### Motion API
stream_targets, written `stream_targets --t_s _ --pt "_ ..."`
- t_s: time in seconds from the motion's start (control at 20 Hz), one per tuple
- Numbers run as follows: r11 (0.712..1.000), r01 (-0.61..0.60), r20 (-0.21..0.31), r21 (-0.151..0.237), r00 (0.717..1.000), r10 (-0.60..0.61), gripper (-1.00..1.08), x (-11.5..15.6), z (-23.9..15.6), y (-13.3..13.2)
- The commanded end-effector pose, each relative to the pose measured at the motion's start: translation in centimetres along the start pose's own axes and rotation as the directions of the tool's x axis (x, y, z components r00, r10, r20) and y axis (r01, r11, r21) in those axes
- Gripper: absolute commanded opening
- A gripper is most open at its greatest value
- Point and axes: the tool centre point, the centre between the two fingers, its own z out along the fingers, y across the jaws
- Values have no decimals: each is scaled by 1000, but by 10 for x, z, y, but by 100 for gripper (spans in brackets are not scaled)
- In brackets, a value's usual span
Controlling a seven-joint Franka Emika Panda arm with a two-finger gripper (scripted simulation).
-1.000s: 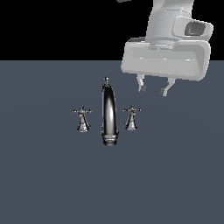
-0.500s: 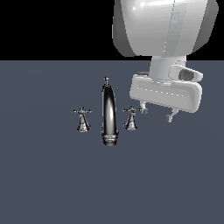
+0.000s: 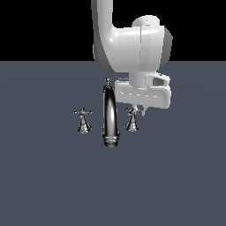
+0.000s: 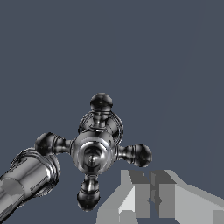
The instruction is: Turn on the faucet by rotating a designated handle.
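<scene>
The chrome faucet has a tall arched spout (image 3: 110, 115) on a ringed base, a small finial on top, and two cross-topped handles. One handle (image 3: 83, 120) stands at the exterior view's left, the other handle (image 3: 132, 118) at its right. My gripper (image 3: 138, 110) hangs just beside and slightly above the right handle. In the wrist view that cross handle (image 4: 93, 153) is seen from above, with the spout (image 4: 24, 179) next to it. My gripper (image 4: 151, 194) is close to one cross arm, fingers together and holding nothing.
The faucet stands on a flat dark grey surface (image 3: 176, 185). My white arm (image 3: 128, 44) rises behind the spout.
My arm has swung toward the exterior view's left and come down, from high off the right handle to right beside it. The fingers, apart earlier, now look together.
</scene>
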Motion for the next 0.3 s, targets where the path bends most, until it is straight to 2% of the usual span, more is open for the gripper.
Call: stream_targets --t_s 0.0,0.05,0.1,0.15,0.2,0.25 --pt "991 -124 -107 -51 987 118 73 61 8 115" --pt "977 -207 -134 -54 971 198 91 68 8 129" --pt "955 -297 -144 -18 946 292 95 74 8 137" --pt "954 -299 -144 -17 945 293 95 74 8 138" --pt "977 -207 -141 -50 970 198 44 70 12 133" --pt "979 -195 -141 -54 973 186 44 69 13 125"
